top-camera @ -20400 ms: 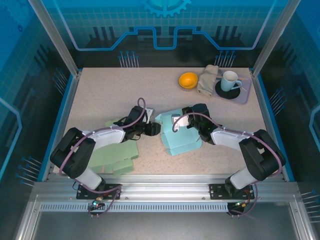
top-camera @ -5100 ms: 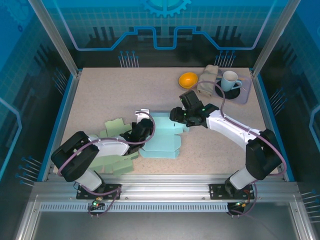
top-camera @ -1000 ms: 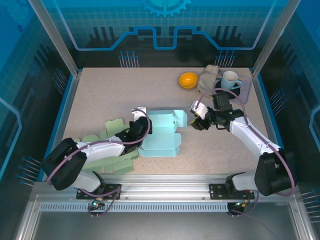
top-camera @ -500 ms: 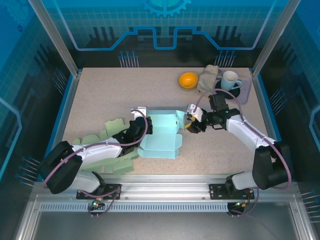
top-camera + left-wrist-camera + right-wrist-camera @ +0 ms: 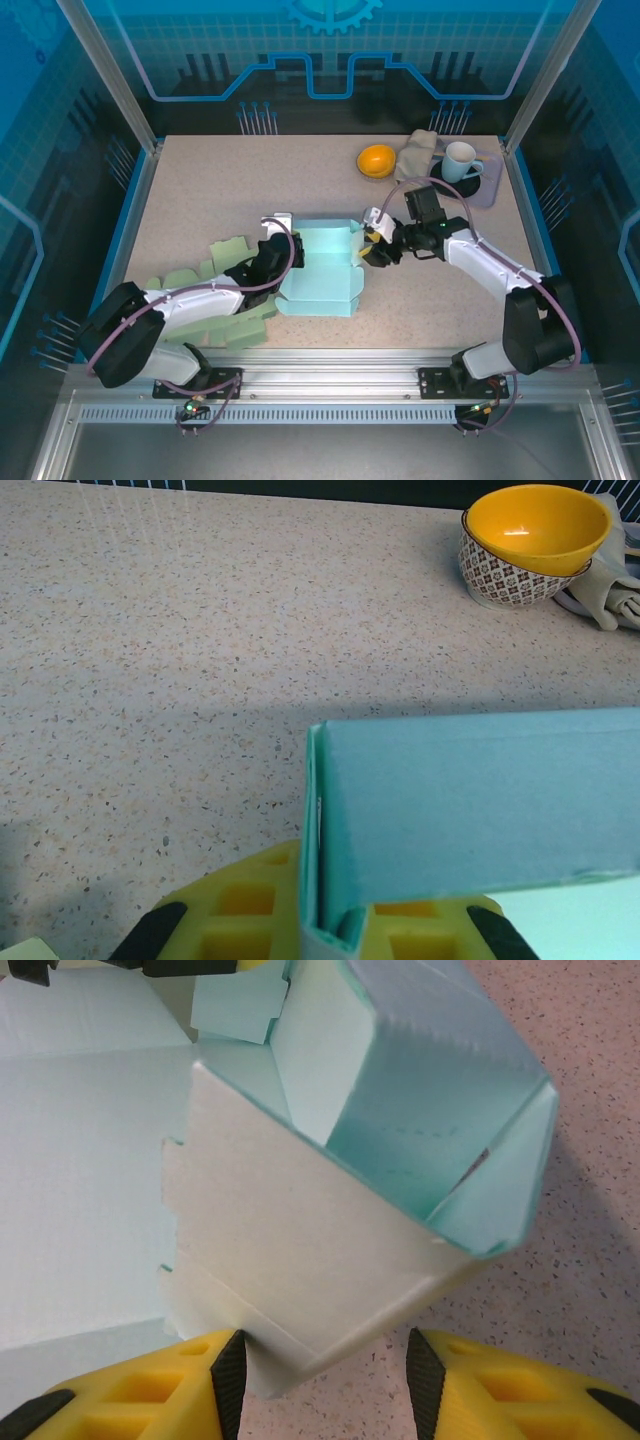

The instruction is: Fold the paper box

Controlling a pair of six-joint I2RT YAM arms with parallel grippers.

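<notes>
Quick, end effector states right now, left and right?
Left end effector: closed on the box wall.
Right end effector: open, straddling a box corner.

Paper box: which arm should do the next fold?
Right, likely: right end effector open astride the paper box's raised right flaps; left end effector shut on its left wall.

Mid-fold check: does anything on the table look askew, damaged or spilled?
Nothing is spilled or torn. The right end of the teal paper box looks racked out of square in the right wrist view, with its walls leaning. The green flat blanks at front left lie fanned out unevenly rather than stacked square.
</notes>
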